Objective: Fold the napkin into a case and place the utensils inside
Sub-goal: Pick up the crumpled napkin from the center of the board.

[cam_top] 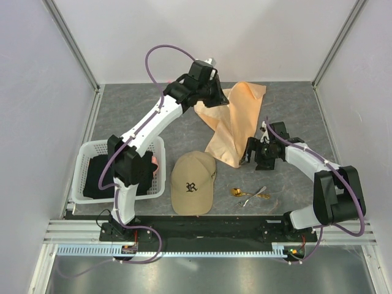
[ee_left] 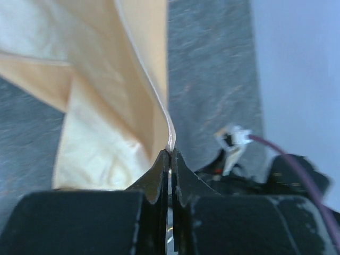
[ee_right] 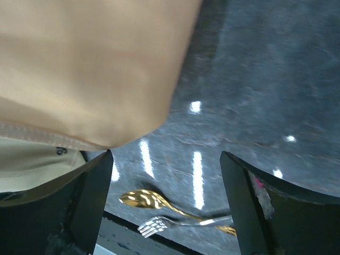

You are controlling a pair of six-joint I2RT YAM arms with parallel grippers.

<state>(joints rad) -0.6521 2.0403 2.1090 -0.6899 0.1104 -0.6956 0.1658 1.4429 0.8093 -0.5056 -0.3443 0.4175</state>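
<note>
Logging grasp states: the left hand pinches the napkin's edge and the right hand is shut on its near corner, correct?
Not the right hand: it is open, gripping nothing, as the right wrist view shows. The left hand does pinch the edge of the napkin.

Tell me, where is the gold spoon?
In the top view, the gold spoon lies on the table near the front edge, just right of the tan cap, beside the silver fork.
</note>
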